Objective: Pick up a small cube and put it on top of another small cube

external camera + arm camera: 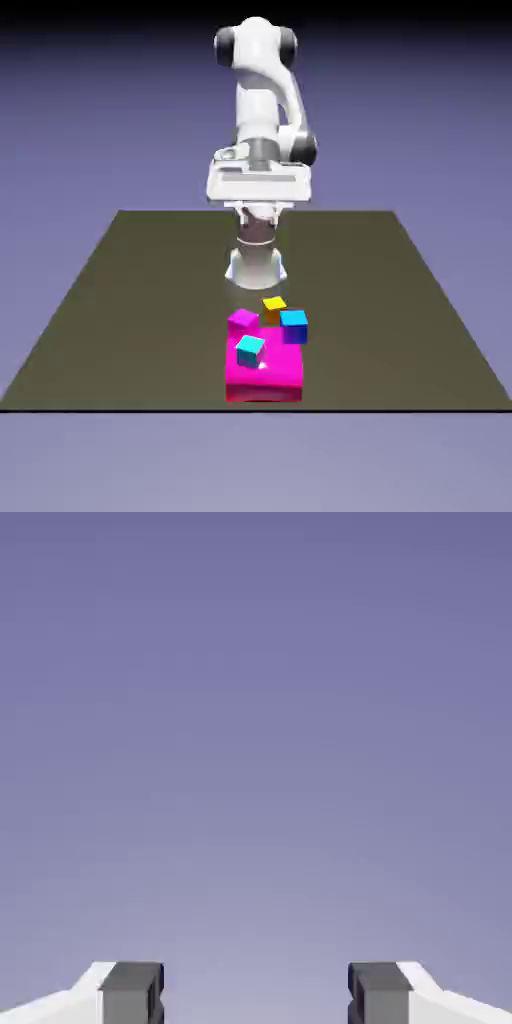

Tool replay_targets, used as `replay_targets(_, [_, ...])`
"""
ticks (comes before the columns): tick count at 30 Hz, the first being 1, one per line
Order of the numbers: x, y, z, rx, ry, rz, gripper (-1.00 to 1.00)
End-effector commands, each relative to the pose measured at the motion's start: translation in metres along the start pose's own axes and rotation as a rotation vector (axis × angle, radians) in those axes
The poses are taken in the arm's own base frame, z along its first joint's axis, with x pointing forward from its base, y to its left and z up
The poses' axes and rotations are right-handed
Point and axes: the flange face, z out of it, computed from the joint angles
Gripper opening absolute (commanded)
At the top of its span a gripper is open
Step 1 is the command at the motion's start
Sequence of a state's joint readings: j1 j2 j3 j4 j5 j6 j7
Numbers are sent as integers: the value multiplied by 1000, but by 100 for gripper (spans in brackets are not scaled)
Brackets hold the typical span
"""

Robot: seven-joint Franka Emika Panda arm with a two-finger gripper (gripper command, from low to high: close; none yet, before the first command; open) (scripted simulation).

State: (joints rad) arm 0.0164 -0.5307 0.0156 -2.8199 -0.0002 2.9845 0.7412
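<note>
From the exterior view, the white arm (258,110) stands folded up tall near the middle of the dark bench (120,320), its hand held high and level, well above everything. Toward the near edge lies a large magenta block (275,378). A small cyan cube (250,350) sits on top of it. Just behind it are a small magenta cube (243,321), a blue cube (294,325) and a yellow cube (274,305), close together.

In the hand view, the pincer (255,997) has its two grey fingertips (130,992) set wide apart, with nothing between them, only plain violet backdrop ahead.
</note>
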Motion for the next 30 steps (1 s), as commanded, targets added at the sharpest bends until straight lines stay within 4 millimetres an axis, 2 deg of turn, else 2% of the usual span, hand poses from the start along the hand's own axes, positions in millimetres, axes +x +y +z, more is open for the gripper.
replay_targets(1, [-15,5,17,-53,-65,-16,0])
replay_targets(4, [-64,26,61,-216,-259,-64,0])
replay_targets(7, [-116,53,93,-381,-449,-116,0])
replay_targets(10, [-169,84,112,-550,-636,-171,0])
replay_targets(13, [-219,119,118,-721,-818,-229,0])
replay_targets(15, [-226,124,118,-747,-845,-238,0])
replay_targets(23, [-265,167,155,-747,-845,-238,0])
replay_targets(24, [-265,167,155,-747,-845,-238,-100])
replay_targets(25, [-265,167,155,-747,-845,-238,-100])
replay_targets(30, [-238,137,132,-748,-843,-238,-100])
